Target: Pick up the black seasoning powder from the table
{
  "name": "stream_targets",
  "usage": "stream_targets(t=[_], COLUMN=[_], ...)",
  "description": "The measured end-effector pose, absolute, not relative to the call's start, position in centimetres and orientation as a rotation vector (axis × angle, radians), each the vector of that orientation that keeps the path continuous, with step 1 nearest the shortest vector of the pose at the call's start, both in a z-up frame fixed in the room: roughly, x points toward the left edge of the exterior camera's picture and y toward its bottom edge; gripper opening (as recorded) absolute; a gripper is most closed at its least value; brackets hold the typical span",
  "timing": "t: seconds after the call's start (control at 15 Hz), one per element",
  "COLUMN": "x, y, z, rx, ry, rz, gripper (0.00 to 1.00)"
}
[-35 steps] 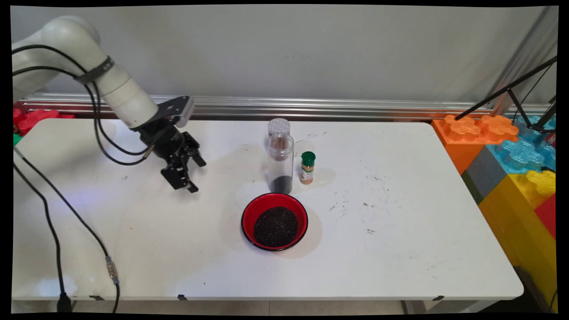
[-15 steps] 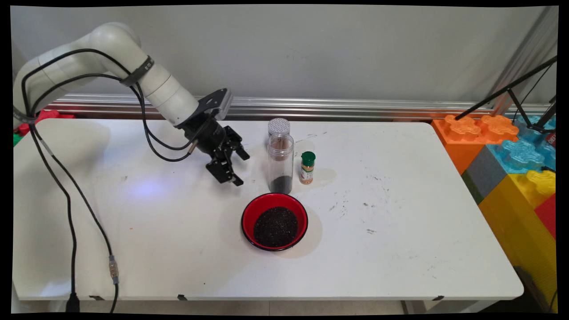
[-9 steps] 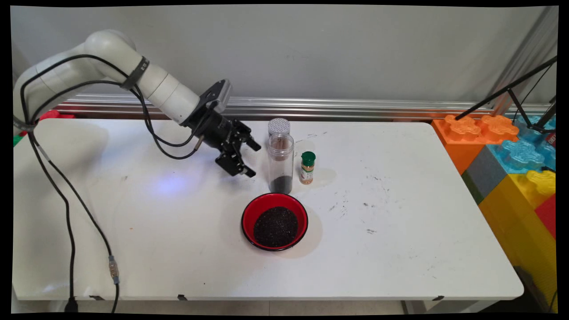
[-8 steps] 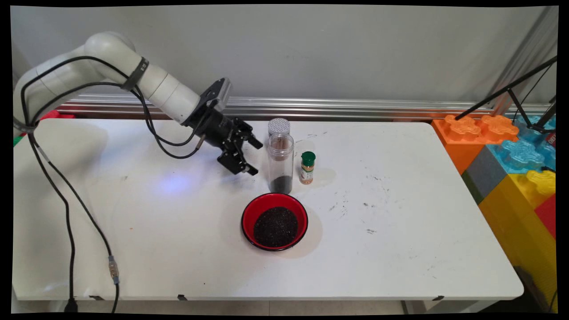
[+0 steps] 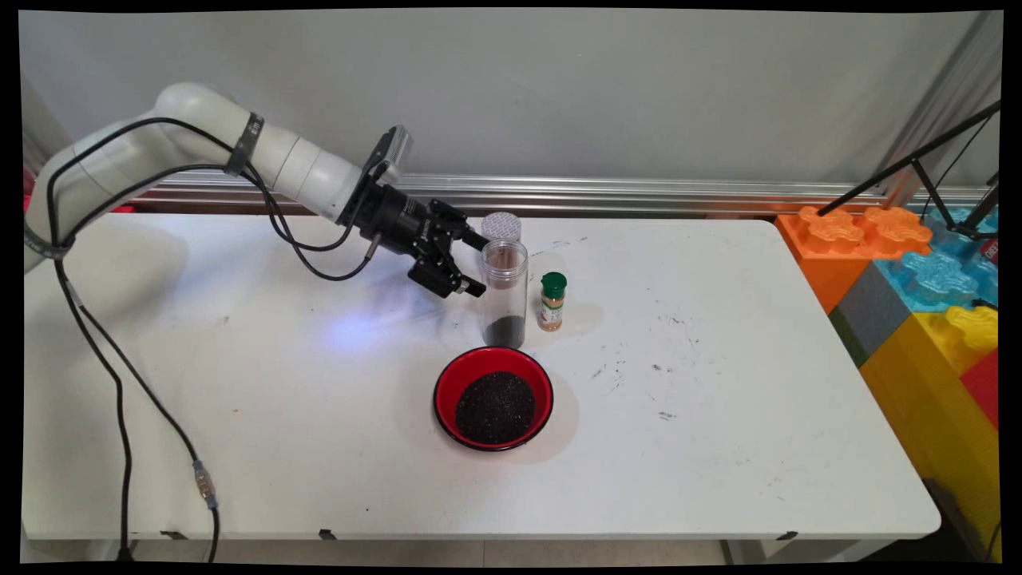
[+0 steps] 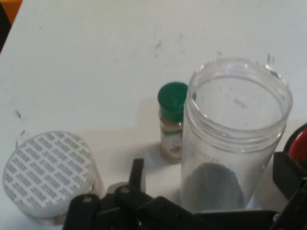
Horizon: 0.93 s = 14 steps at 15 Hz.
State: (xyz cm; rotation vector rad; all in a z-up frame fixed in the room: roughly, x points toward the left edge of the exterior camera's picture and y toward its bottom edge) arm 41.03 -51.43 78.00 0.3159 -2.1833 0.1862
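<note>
A tall clear jar (image 5: 505, 294) with no lid stands mid-table, a little dark seed at its bottom. My gripper (image 5: 476, 264) is open and level with the jar's upper half, fingertips at its left side and apart from it. In the hand view the clear jar (image 6: 235, 139) stands just ahead of the gripper (image 6: 210, 165), between the spread fingers (image 6: 137, 173). Behind the clear jar is a jar with a grey patterned seal (image 5: 501, 227) (image 6: 48, 172). A small green-capped spice bottle (image 5: 551, 301) (image 6: 171, 122) stands to its right.
A red bowl (image 5: 447, 382) filled with black seeds sits in front of the jar; its rim (image 6: 300, 143) shows in the hand view. Big orange, blue and yellow blocks (image 5: 918, 279) stand off the table's right end. Black cables (image 5: 120, 383) hang at the left.
The arm has swung right across the table, and the gripper has tilted more level and come up to the clear jar's left side. The gripper stayed open; nothing else moved.
</note>
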Motion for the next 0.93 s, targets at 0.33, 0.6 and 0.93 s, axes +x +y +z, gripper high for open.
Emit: stream_targets(t=[0.33, 0.6, 0.93], x=[41.5, 41.9, 42.1], y=[-51.4, -51.1, -50.7], z=[77.2, 76.9, 76.6], rx=[0.323, 0.289, 0.225], ry=[-2.108, -2.066, -2.027], rz=[0.161, 0.147, 0.163], gripper=[1.00, 1.00, 1.00])
